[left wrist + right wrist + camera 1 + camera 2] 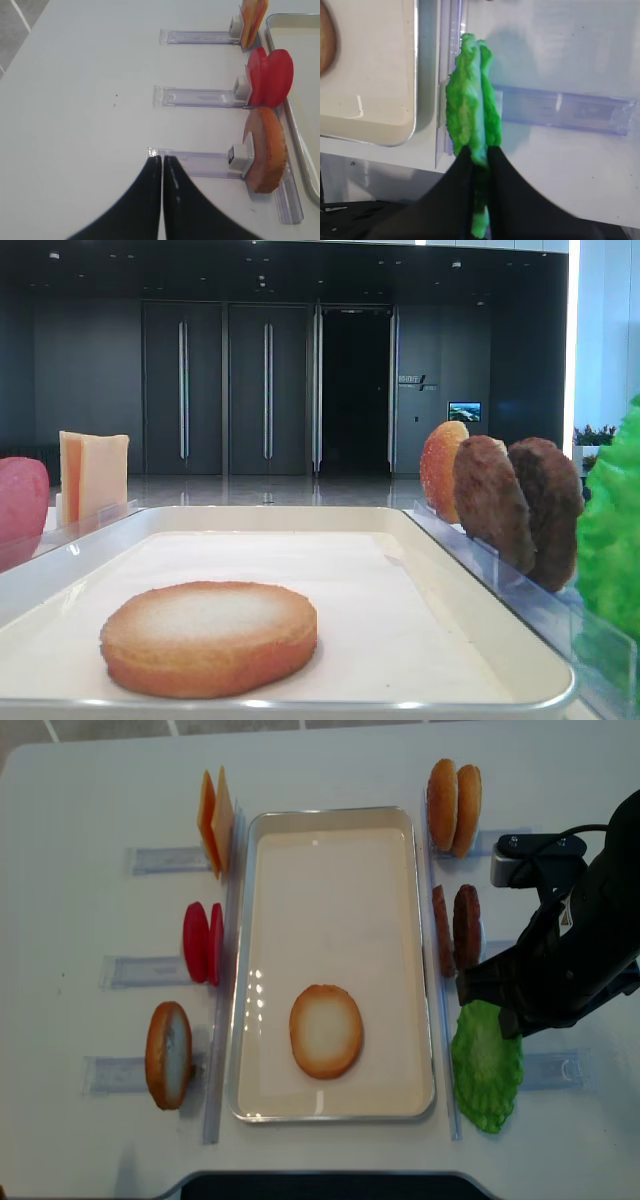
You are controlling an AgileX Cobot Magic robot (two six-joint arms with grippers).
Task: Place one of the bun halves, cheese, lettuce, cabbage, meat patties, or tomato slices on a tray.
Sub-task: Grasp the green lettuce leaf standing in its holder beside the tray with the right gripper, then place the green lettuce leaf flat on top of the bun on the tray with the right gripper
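My right gripper (481, 156) is shut on the upper edge of the bright green ruffled lettuce (470, 110), which stands on edge at its clear rack beside the tray's right rim. From above the lettuce (487, 1070) lies right of the off-white tray (243, 970), under the black right arm (560, 970). One bun half (326, 1031) lies pale face up on the tray floor. My left gripper (162, 159) is shut and empty, over the white table left of a racked bun half (265, 157). No separate cabbage is in view.
Clear racks flank the tray. On the left stand cheese (215, 820), tomato slices (203, 942) and a bun half (168, 1055). On the right stand two bun halves (453, 795) and the meat patties (457, 928). An empty rack strip (560, 110) runs right of the lettuce.
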